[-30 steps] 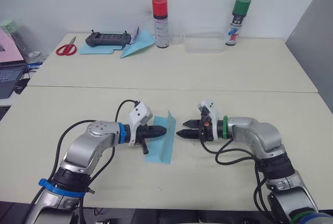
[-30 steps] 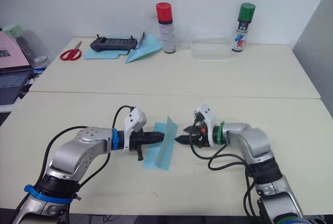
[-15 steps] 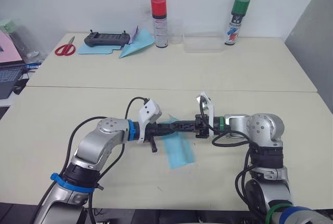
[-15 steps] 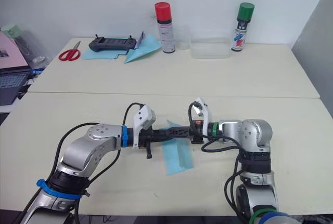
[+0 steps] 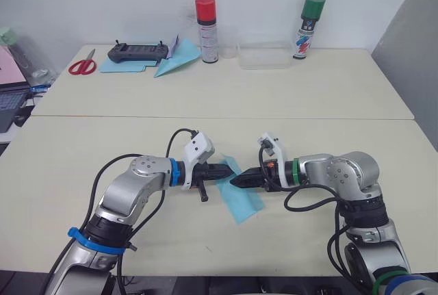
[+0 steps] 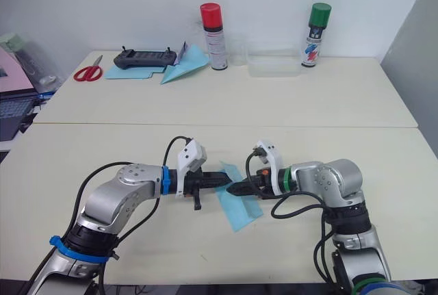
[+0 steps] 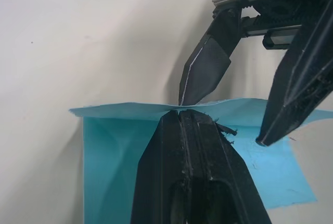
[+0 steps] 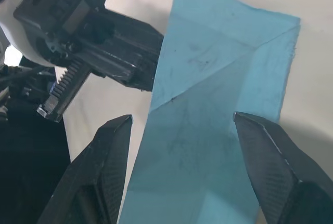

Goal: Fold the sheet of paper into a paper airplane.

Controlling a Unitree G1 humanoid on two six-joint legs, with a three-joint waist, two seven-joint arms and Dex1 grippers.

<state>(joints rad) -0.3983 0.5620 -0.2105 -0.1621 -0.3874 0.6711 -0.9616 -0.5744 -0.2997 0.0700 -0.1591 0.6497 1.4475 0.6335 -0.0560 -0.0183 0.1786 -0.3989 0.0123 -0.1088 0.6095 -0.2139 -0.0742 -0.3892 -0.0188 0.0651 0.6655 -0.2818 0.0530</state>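
Light-blue sheet of paper (image 5: pixel 239 194) lies diagonally in the middle of the table's (image 5: pixel 205 96) front half, pinched by the closed left gripper (image 5: pixel 228 170); right gripper (image 5: pixel 237 181) open.

Along the top of the frame we see a red-capped spray can (image 5: pixel 207 29) and a green-capped spray can (image 5: pixel 305 27), with a clear plastic container (image 5: pixel 264 56) between them. At upper left lie red scissors (image 5: pixel 82 66), a black controller (image 5: pixel 137 52) and another light-blue paper dart (image 5: pixel 176 59).
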